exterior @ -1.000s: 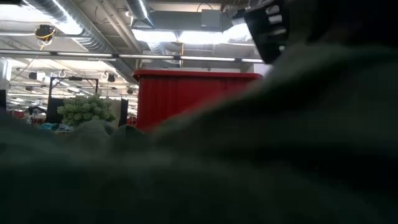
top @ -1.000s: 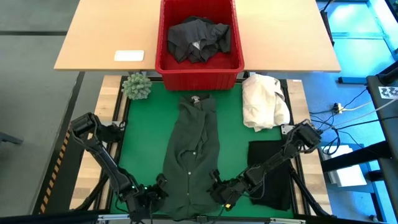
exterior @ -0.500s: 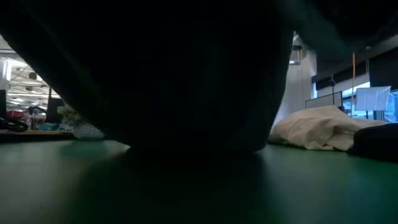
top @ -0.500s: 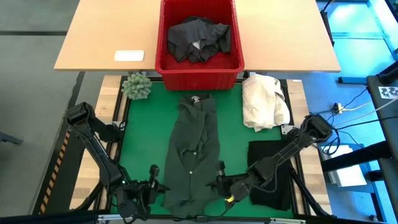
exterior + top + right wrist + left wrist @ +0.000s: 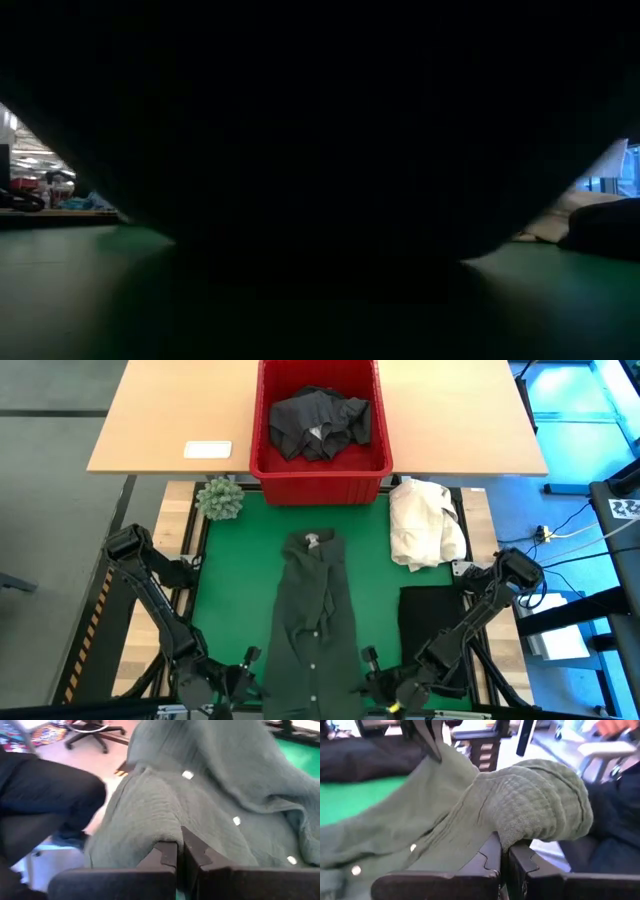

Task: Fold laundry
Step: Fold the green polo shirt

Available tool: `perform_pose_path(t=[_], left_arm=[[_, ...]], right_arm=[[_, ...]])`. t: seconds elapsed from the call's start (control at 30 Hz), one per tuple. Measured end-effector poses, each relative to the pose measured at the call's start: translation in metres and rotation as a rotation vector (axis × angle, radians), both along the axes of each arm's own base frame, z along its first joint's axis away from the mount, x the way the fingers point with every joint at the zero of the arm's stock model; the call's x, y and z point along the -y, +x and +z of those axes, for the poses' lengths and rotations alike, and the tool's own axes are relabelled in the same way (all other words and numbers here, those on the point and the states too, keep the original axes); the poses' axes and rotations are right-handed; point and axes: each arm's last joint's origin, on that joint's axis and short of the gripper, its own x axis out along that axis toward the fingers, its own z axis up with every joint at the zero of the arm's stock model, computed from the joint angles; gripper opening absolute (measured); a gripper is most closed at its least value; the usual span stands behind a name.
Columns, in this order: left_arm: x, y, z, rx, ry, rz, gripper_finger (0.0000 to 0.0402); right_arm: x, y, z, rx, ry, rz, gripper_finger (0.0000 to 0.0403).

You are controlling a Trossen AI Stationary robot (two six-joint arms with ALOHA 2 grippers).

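A dark green buttoned shirt (image 5: 315,620) lies lengthwise on the green mat, its collar (image 5: 313,541) toward the red basket and its hem end at the near edge. My left gripper (image 5: 247,662) is shut at the hem's left corner. My right gripper (image 5: 371,660) is shut at its right corner. In the low view the shirt (image 5: 320,150) fills nearly the whole picture. A dark grey garment (image 5: 320,418) lies in the red basket (image 5: 320,472). A black folded garment (image 5: 435,635) rests on the mat's right side. My left gripper (image 5: 504,860) pinches a bunched fold of the shirt's hem end (image 5: 530,815) between its two fingers. The cloth humps over the fingertips, and the rest of the shirt runs off across the mat. My right gripper (image 5: 180,852) pinches a bunched fold of the hem end (image 5: 150,820) between its two fingers. The cloth drapes over the fingertips, and the buttoned front stretches away toward the mat.
A cream-white cloth heap (image 5: 425,525) lies on the mat's far right, and a small green plant (image 5: 220,498) stands at its far left corner. A white flat object (image 5: 208,450) is on the wooden table. Bare green mat (image 5: 235,580) lies left of the shirt.
Both grippers moved toward the table's near edge, staying shut on the shirt's hem end. The whole shirt slid along the mat toward the near edge, so its collar drew away from the red basket. The cloth drew straighter and came to fill the low view.
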Motion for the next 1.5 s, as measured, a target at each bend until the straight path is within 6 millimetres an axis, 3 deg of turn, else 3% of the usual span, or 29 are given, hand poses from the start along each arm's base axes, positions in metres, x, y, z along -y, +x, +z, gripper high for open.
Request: perform_pose_path(t=[0.27,0.53,0.73,0.93,1.07,1.3,1.5], left_arm=[[-0.004,0.005,0.003,0.037,0.012,0.034,0.0000],[-0.030,0.019,-0.003,-0.009,0.137,0.201,0.0000],[-0.059,0.028,-0.001,-0.077,0.199,0.261,0.0000],[-0.106,0.018,0.002,-0.067,0.209,0.392,0.0000],[-0.148,0.007,-0.008,-0.068,0.159,0.527,0.0000],[-0.211,-0.003,-0.052,-0.146,0.115,0.730,0.0000],[-0.247,0.004,-0.071,-0.057,0.060,0.736,0.0000]], right_arm=[[0.002,0.002,0.003,0.042,-0.046,-0.018,0.0000],[0.034,0.010,0.015,0.071,-0.171,-0.161,0.0000],[0.064,0.001,0.011,0.113,-0.135,-0.204,0.0000],[0.105,-0.017,0.002,0.225,-0.020,-0.286,0.0000],[0.144,-0.023,-0.012,0.268,0.013,-0.400,0.0000],[0.215,-0.007,-0.034,0.217,0.048,-0.640,0.0000],[0.261,0.004,-0.044,0.166,0.081,-0.746,0.0000]])
